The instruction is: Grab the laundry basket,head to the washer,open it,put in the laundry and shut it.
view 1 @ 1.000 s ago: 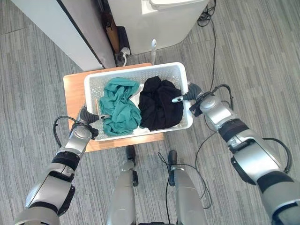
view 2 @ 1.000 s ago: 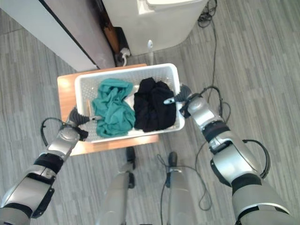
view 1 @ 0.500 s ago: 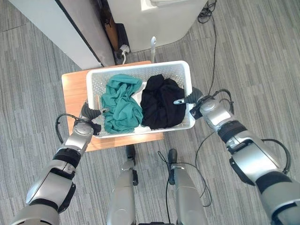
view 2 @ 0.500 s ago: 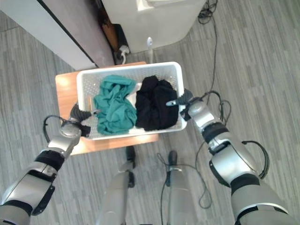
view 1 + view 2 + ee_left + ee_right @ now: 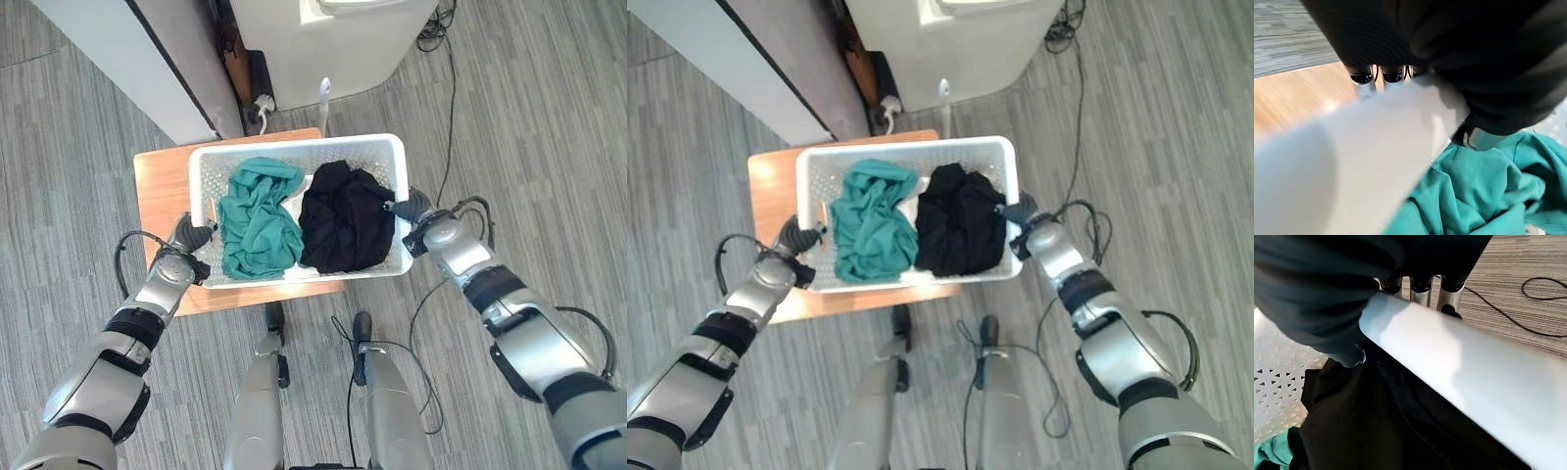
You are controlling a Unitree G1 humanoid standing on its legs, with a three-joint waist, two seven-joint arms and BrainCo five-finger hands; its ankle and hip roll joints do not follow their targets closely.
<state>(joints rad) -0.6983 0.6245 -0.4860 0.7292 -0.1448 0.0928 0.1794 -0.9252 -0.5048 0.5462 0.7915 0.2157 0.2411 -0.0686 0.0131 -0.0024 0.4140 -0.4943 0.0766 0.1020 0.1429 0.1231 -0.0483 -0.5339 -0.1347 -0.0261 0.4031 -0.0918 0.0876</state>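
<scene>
Both hands clamp the basket (image 5: 397, 157) rim: left hand (image 5: 186, 240) and right hand (image 5: 416, 209) have fingers outside, thumbs inside. It probably sits on the table (image 5: 162, 191). Lift evenly.

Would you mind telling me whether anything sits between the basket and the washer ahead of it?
Nothing visible blocks the hands: the left hand and right hand grip the laundry basket rims. The basket sits on a wooden table, whose far edge, a white upright thing beyond it, lies before the washer.

Laundry basket (image 5: 299, 151), once askew over the wooden table (image 5: 161, 189), now squarer and further off its right side.
</scene>
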